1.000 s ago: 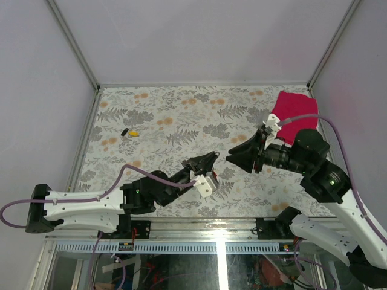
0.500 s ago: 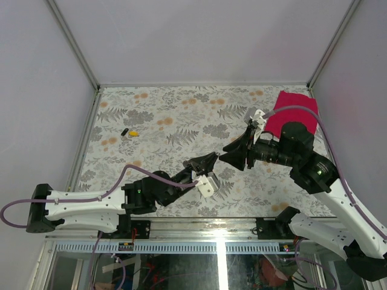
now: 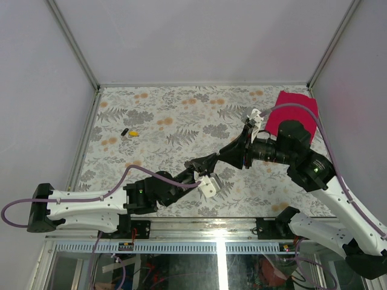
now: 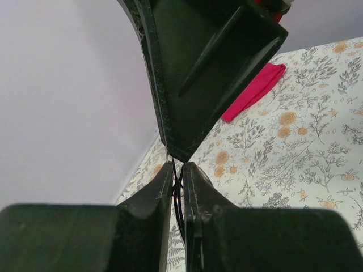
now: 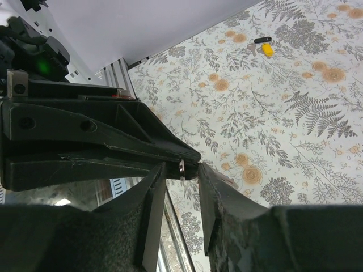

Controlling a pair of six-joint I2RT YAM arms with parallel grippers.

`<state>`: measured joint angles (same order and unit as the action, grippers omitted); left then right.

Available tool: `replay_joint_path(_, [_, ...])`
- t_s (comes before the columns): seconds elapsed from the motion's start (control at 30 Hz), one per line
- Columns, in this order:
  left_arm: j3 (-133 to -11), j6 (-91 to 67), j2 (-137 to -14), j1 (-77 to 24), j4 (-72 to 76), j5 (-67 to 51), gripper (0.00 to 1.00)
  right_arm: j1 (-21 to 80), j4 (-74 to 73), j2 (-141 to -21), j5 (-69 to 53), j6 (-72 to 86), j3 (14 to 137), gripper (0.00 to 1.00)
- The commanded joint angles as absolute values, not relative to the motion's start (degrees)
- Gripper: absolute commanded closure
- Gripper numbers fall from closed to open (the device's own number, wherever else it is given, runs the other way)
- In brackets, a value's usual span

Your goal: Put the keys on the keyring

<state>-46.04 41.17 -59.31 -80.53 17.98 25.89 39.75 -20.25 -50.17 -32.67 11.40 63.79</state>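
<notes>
My left gripper point(image 3: 213, 158) hovers above the table's near middle, shut on a thin wire loop, the keyring point(image 4: 179, 190), which stands edge-on between its jaws. A small silver piece of the keyring point(image 5: 181, 168) sticks out past the left fingertips. My right gripper point(image 3: 225, 153) meets the left one tip to tip and is open, its jaws on either side of that silver piece with a gap on each side. Two keys lie far left on the table: one with a yellow head point(image 3: 134, 132) point(image 5: 267, 50) and one with a black head point(image 3: 124, 132) point(image 5: 261, 40).
A red cloth point(image 3: 294, 112) point(image 4: 255, 90) lies at the table's far right corner. The floral table top point(image 3: 181, 115) is walled by white panels on the left, back and right. A metal rail point(image 5: 116, 73) runs along the near edge.
My right gripper has swung left and forward until its jaws straddle the left gripper's tip. The left gripper stays shut and has shifted only slightly.
</notes>
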Motion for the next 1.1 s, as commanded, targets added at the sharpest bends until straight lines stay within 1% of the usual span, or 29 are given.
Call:
replay_joint_path(0.0, [-48.4, 41.3, -58.9, -80.5, 21.2, 25.4, 1.00, 39.9, -16.4, -50.8, -34.5, 12.6, 65.4, 0.67])
replay_joint_path(0.07, [-48.4, 41.3, -59.0, -80.4, 21.3, 25.4, 1.00, 39.9, -16.0, -51.0, -34.8, 12.9, 65.3, 0.73])
replay_joint_path(0.23, [-48.3, 41.1, -58.8, -80.4, 21.6, 25.9, 1.00, 39.9, -17.2, -51.7, -35.2, 12.6, 65.5, 0.98])
replay_joint_path(0.27, [-48.3, 41.0, -58.8, -80.4, 21.7, 26.1, 1.00, 39.9, -17.6, -51.7, -35.2, 12.4, 65.7, 1.00])
replay_joint_path(0.33, [-48.4, 40.7, -58.6, -80.4, 21.9, 26.4, 0.99, 39.9, -18.1, -51.4, -35.1, 11.9, 66.1, 1.00])
replay_joint_path(0.43, [-48.0, 40.2, -58.6, -80.4, 22.4, 26.8, 0.89, 39.9, -17.9, -50.7, -34.8, 11.7, 66.5, 1.00])
replay_joint_path(0.5, [-47.6, 40.2, -58.6, -80.4, 23.0, 27.2, 0.86, 39.9, -17.6, -50.2, -34.6, 11.9, 66.6, 1.00])
replay_joint_path(0.83, [-47.6, 40.8, -58.8, -80.4, 23.8, 27.9, 0.80, 39.9, -17.6, -49.3, -34.0, 11.9, 67.0, 1.00])
replay_joint_path(1.07, [-47.6, 40.2, -58.6, -80.4, 24.1, 28.5, 0.81, 39.8, -17.6, -48.6, -33.7, 11.9, 67.3, 1.00])
